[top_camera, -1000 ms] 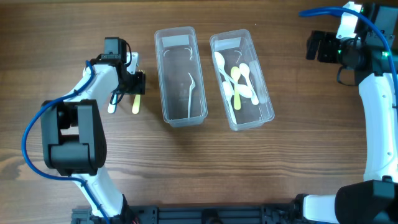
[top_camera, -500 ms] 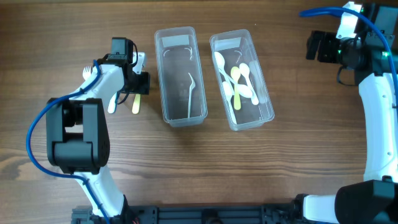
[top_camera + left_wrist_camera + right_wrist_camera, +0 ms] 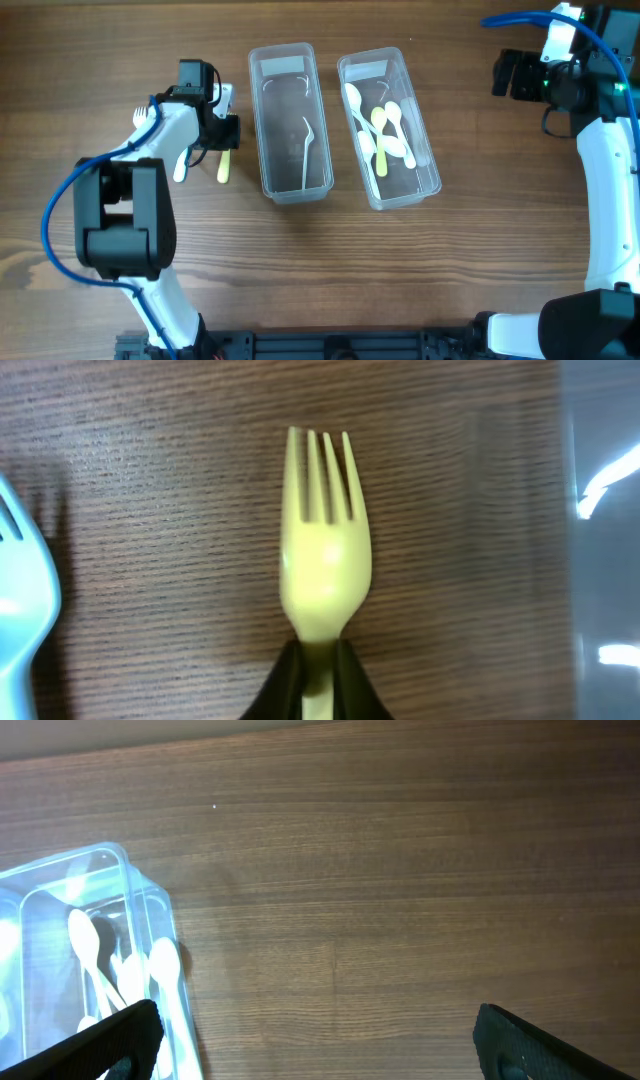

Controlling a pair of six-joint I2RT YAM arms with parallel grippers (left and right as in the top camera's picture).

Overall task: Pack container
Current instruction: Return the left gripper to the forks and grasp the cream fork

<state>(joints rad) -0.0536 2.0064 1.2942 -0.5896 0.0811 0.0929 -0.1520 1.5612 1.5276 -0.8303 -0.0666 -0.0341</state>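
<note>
Left of the two clear containers, the yellow fork point(image 3: 322, 560) lies flat on the table point(image 3: 400, 270), and the left hand point(image 3: 224, 132) is clamped on its handle. From the left wrist, the two black fingers point(image 3: 285, 685) meet narrowly around the thin handle at the bottom of the picture. The bowl and four tines of the fork stretch straight away from them over the wood grain. From overhead, the fork's free end sticks out of the hand towards the near edge of the table, with a gap of bare wood between it and the long wall of the left container point(image 3: 290, 120). A pale fork point(image 3: 22, 610) lies on the table just beside the yellow one, on the side away from the containers, and the two are apart.

Inside the left container rests one white utensil point(image 3: 308, 150). The right container point(image 3: 388, 130) holds white and yellow spoons point(image 3: 385, 135).

Far across the table, the right hand point(image 3: 312, 1015) hangs with its fingers spread wide and nothing between them, above bare wood, well apart from the fork.
</note>
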